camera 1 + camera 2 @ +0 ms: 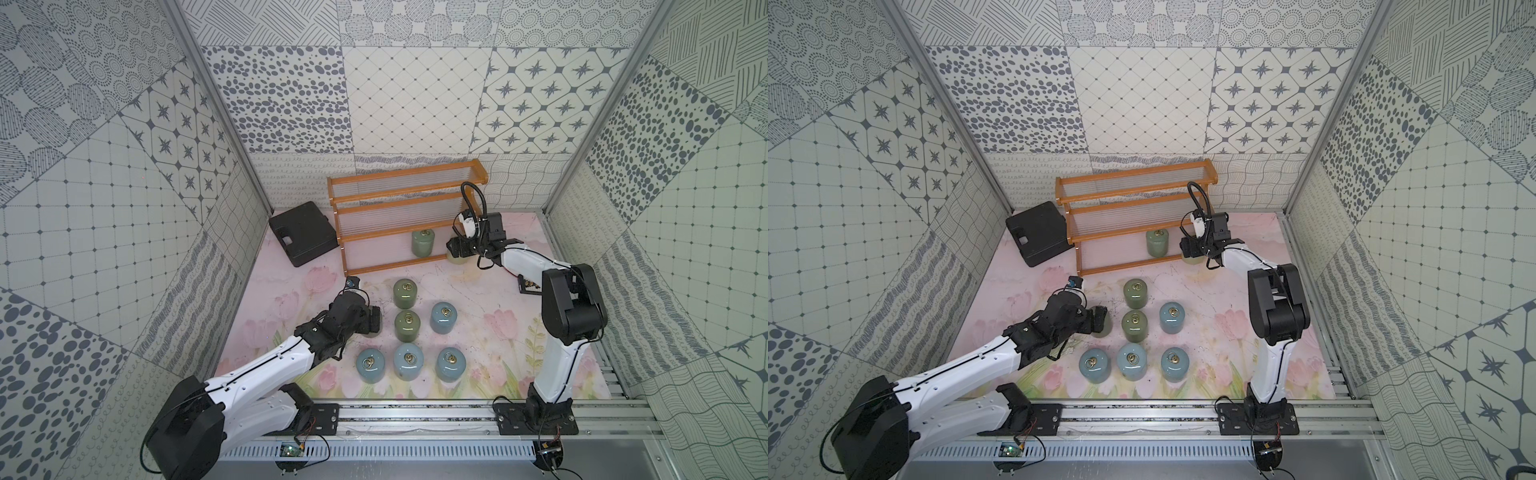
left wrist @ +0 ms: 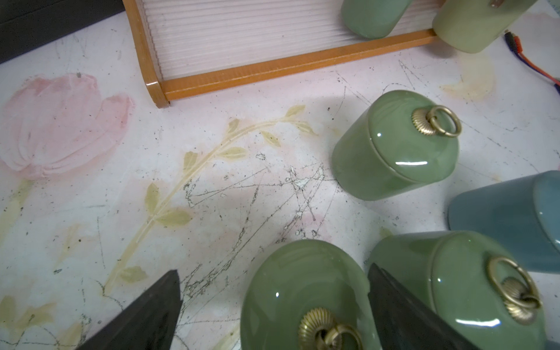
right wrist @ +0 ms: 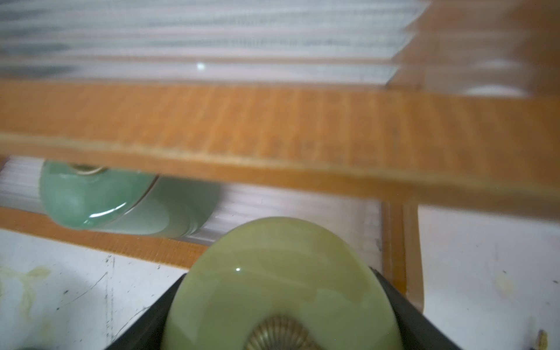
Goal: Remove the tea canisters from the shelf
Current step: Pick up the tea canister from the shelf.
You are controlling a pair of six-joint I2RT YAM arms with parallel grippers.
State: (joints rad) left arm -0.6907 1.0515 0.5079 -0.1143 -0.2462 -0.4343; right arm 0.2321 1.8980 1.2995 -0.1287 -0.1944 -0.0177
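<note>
Removed: seven canisters [image 1: 408, 360] stand on the mat [image 1: 498, 299] in front of the shelf [image 1: 395, 226].
Remaining: one sage green canister [image 1: 423, 242] on the shelf's lowest tier.
Right gripper [image 1: 456, 248]: clamped on the pale yellow canister [image 3: 281, 260] at the shelf's front corner.
Left gripper [image 2: 272, 269]: jaws wide, straddling a green canister [image 2: 303, 291] that stands in front of the shelf.

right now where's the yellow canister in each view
Both top views: yellow canister peeks from under the right gripper at the shelf's right end.
Left wrist: canister at the shelf's front corner.
Right wrist: canister close up, between the fingers.
Shared landmark: green canister on the shelf.
</note>
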